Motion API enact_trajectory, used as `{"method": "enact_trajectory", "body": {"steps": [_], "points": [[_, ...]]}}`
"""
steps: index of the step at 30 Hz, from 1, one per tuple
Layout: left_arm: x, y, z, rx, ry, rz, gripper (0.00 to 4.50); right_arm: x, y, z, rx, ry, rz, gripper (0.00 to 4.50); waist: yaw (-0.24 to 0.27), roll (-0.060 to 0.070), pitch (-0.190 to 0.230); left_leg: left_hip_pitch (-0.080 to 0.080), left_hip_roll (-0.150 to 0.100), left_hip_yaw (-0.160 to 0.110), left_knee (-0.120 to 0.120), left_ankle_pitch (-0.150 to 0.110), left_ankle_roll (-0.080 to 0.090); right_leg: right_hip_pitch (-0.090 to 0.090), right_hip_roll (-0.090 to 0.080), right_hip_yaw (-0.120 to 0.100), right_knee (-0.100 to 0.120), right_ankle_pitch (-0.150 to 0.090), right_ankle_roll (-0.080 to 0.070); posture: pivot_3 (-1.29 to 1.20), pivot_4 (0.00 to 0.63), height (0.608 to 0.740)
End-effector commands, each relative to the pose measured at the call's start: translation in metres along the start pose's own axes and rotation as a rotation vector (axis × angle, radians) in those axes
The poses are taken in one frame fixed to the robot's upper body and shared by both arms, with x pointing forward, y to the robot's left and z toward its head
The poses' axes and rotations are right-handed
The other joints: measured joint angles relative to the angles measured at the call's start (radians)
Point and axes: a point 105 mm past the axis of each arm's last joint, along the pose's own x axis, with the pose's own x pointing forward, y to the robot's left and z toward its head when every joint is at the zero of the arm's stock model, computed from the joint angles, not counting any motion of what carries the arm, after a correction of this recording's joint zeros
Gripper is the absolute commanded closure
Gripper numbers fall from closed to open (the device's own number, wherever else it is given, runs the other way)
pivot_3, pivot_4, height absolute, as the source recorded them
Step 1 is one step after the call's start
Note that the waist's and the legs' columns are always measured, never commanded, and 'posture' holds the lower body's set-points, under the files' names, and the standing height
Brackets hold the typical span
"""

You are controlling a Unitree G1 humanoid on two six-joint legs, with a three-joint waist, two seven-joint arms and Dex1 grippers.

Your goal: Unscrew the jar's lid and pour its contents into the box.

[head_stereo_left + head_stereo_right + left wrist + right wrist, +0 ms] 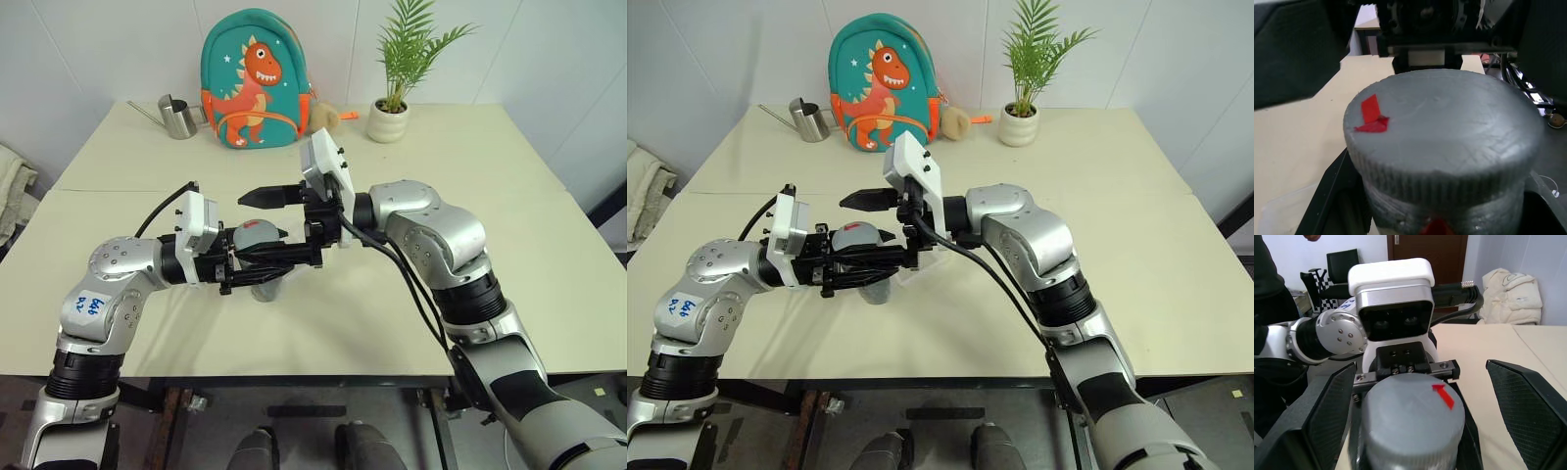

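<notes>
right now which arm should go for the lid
The right. Its pincer stands open with a finger on either side of the lid, still on the jar, which the left pincer is shut on, holding it level.

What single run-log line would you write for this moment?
left gripper: shut on jar | right gripper: open around lid, not gripping | lid: on | box: behind jar

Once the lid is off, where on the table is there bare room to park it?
Bare tabletop lies beside the right arm, and more beside the left arm. The back edge is crowded: watering can, backpack, plant pot. Behind both pincers sits the box.
</notes>
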Motion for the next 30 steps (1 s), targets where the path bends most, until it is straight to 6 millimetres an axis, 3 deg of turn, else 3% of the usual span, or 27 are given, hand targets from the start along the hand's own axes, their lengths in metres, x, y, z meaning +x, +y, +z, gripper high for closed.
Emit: {"method": "enact_trajectory", "body": {"steps": [1,18,30], "points": [[0.002,-0.001,0.01,0.034,-0.023,-0.009,2.14,0.004,-0.004,0.013,-0.063,-0.024,-0.006,0.05,-0.001,0.0,0.0,0.0,0.0,0.0,0.0,0.0,0.0,0.0,0.0,0.0,0.0,0.0,0.0,0.0,0.15,0.74],[0.001,0.0,0.01,0.038,-0.022,0.001,2.14,-0.023,-0.011,0.004,-0.065,0.0,-0.022,0.05,-0.001,0.0,0.0,0.0,0.0,0.0,0.0,0.0,0.0,0.0,0.0,0.0,0.0,0.0,0.0,0.0,0.15,0.74],[0.0,0.001,0.011,0.041,-0.019,0.001,2.14,-0.028,-0.016,0.001,-0.047,-0.004,-0.039,0.05,-0.001,0.0,0.0,0.0,0.0,0.0,0.0,0.0,0.0,0.0,0.0,0.0,0.0,0.0,0.0,0.0,0.15,0.74]]}}
